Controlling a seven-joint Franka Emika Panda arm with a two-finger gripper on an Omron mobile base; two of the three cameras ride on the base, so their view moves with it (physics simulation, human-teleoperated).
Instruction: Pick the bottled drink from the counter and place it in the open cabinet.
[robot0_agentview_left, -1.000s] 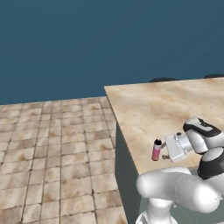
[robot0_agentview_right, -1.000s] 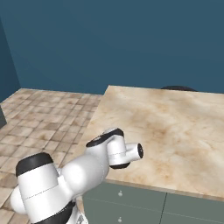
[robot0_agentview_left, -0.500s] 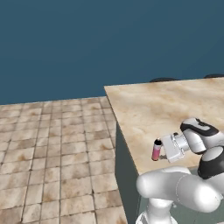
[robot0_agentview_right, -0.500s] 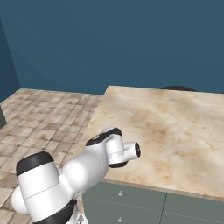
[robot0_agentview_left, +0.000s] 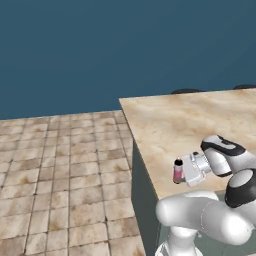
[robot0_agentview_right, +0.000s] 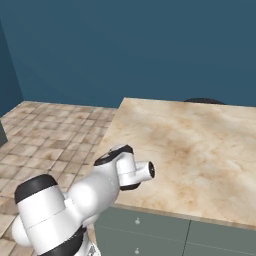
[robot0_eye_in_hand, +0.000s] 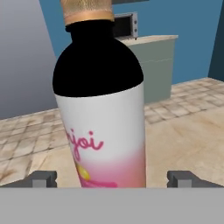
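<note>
In the left base view, the bottled drink (robot0_agentview_left: 178, 171) is seen standing upright at the lower centre-right of the frame, on the near left corner of the counter (robot0_agentview_left: 200, 120), close to its edge. The white hand is seen just to the right of it, pointed leftward at the bottle along the counter surface; the fingers themselves cannot be made out here, so their spread is not shown in this frame. The tiled floor (robot0_agentview_left: 60, 170) is spread across the left half of the frame.

In the right base view, the arm is seen at the lower left, with the wrist turned toward the right over the near left edge of the counter (robot0_agentview_right: 200, 145). The drink and the fingers are hidden behind the arm.

In the hand view, the bottled drink (robot0_eye_in_hand: 105, 118) is seen very close and centred, its long axis tilted, the top leaning to the left, with the orange-tinted neck at the top, a dark shoulder, and a white-to-pink label below. The two fingers (robot0_eye_in_hand: 43, 178) are seen at the bottom left and bottom right, spread wide apart, with the bottle between them and neither pad touching it. The bottle lies straight ahead of the gripper (robot0_eye_in_hand: 113, 178), so a closing of the fingers across its body is judged to be the next need. A microwave (robot0_eye_in_hand: 124, 26) is seen far behind, at the top.
</note>
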